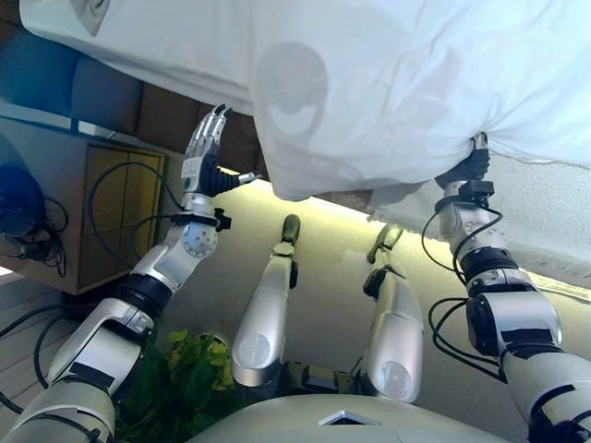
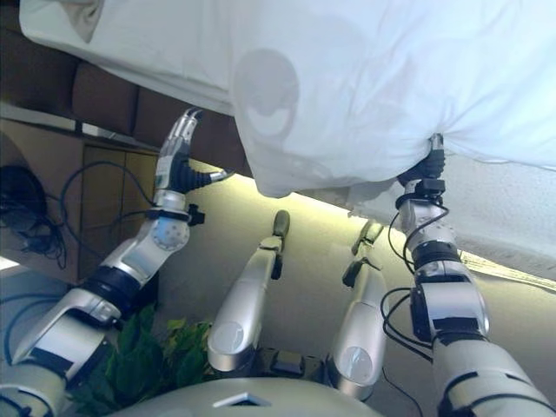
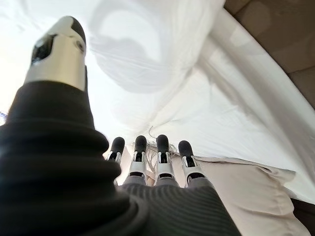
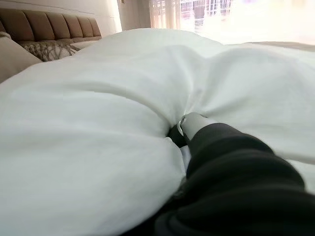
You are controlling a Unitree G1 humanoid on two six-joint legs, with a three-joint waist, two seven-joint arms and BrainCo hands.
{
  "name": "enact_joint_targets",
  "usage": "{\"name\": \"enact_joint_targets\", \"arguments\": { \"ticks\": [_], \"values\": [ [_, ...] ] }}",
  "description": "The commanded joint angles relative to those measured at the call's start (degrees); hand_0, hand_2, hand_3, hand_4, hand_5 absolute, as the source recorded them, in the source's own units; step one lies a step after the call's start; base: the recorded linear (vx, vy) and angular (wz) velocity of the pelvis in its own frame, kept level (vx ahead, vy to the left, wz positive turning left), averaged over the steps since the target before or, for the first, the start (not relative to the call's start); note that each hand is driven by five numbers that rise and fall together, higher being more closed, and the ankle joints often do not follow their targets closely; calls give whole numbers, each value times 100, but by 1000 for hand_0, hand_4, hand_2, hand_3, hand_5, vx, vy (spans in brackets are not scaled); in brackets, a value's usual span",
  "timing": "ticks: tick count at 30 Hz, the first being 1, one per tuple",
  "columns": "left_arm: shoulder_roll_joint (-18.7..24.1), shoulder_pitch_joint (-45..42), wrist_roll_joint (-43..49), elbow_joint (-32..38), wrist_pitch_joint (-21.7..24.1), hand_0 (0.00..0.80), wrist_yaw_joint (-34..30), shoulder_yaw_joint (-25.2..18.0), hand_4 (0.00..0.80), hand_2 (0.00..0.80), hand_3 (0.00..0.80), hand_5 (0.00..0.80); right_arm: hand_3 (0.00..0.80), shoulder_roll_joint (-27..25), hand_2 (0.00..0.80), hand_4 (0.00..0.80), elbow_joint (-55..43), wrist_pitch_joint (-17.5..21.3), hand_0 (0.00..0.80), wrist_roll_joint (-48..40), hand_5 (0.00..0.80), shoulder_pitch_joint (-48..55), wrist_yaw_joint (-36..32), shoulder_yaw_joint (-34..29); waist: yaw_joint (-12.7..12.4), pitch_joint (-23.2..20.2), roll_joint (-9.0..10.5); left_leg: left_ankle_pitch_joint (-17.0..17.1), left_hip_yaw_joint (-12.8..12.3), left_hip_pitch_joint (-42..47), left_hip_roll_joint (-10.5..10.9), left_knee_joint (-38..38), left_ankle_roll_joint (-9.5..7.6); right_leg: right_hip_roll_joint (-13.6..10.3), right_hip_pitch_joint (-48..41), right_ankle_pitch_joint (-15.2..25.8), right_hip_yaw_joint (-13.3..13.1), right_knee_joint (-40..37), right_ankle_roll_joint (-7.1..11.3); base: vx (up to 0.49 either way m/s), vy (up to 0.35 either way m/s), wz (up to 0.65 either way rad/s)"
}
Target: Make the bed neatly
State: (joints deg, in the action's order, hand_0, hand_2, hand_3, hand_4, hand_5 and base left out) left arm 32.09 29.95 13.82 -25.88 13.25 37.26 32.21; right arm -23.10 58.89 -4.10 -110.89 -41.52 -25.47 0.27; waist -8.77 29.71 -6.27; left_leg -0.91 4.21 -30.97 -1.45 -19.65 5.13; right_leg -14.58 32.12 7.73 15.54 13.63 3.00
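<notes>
A white duvet (image 1: 388, 83) lies bunched over the bed and hangs over its near edge. My right hand (image 1: 469, 166) is shut on a fold at the duvet's lower edge; in the right wrist view its thumb (image 4: 189, 123) is sunk into the cloth (image 4: 98, 123). My left hand (image 1: 205, 148) is open with straight fingers, held up beside the bed's side, left of the hanging duvet and holding nothing. In the left wrist view its fingers (image 3: 162, 147) point at the duvet (image 3: 162, 64).
A brown padded bed frame (image 1: 157, 115) runs under the duvet. A wooden cabinet (image 1: 102, 212) stands at the left, a green plant (image 1: 175, 369) below it. A beige pillow (image 3: 246, 191) lies by the duvet. The padded headboard (image 4: 49, 24) shows far off.
</notes>
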Motion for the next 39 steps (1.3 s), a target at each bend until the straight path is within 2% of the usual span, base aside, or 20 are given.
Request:
{"name": "enact_joint_targets", "arguments": {
  "ticks": [1, 5, 11, 16, 22, 27, 39],
  "values": [
    [-72, 227, 70, 466, 143, 0, 261, -126, 0, 0, 0, 0, 800, 216, 800, 800, -525, -2, 800, 338, 800, -51, 79, 236, -59, -73, 35, 496, -29, -365, 20, -6, -42, -655, -372, -46, -80, 179, 990, 11, 68, 0],
    [-270, 333, 31, 449, 63, 0, 421, -55, 0, 0, 0, 0, 800, 492, 800, 800, -251, 174, 800, 1036, 800, -58, 326, 467, -75, -106, -76, 487, -37, -352, 69, -30, -65, -719, -391, -40, -85, 178, 977, 10, 81, 1],
    [-501, 391, -33, 399, 39, 0, 526, -8, 0, 0, 0, 0, 800, 879, 800, 800, 93, 192, 800, 1528, 800, 8, 373, 831, -106, -181, -229, 485, -39, -299, 148, -20, -74, -798, -426, -23, -90, 152, 978, 14, 75, 4],
    [-615, 364, -57, 424, -63, 0, 544, 22, 0, 0, 0, 0, 800, 1267, 800, 800, 48, 381, 800, 1627, 800, 127, 470, 1129, -132, -260, -287, 478, -25, -235, 191, 13, -60, -829, -476, -15, -111, 126, 966, 17, 58, 5],
    [-755, 341, -39, 370, -71, 0, 612, 34, 0, 0, 0, 0, 800, 1853, 800, 800, -84, 637, 800, 1869, 800, 351, 926, 1600, -160, -384, -333, 479, -7, -106, 219, 94, -59, -871, -603, 5, -90, 53, 955, 29, 45, 2],
    [-925, 361, -16, 325, -22, 0, 716, 50, 0, 0, 0, 0, 800, 2180, 800, 800, -10, 614, 800, 2238, 800, 335, 1435, 1982, -184, -461, -446, 508, -6, -23, 261, 164, -51, -911, -672, 16, -88, 2, 944, 14, 64, 5],
    [-1218, 479, 79, 120, 36, 0, 794, 136, 0, 0, 0, 0, 800, 2993, 800, 800, -128, 650, 800, 2294, 800, 292, 2233, 2872, -282, -559, -598, 602, 19, 99, 339, 326, -43, -970, -787, 110, -78, -119, 935, 9, 32, 1]
  ]
}}
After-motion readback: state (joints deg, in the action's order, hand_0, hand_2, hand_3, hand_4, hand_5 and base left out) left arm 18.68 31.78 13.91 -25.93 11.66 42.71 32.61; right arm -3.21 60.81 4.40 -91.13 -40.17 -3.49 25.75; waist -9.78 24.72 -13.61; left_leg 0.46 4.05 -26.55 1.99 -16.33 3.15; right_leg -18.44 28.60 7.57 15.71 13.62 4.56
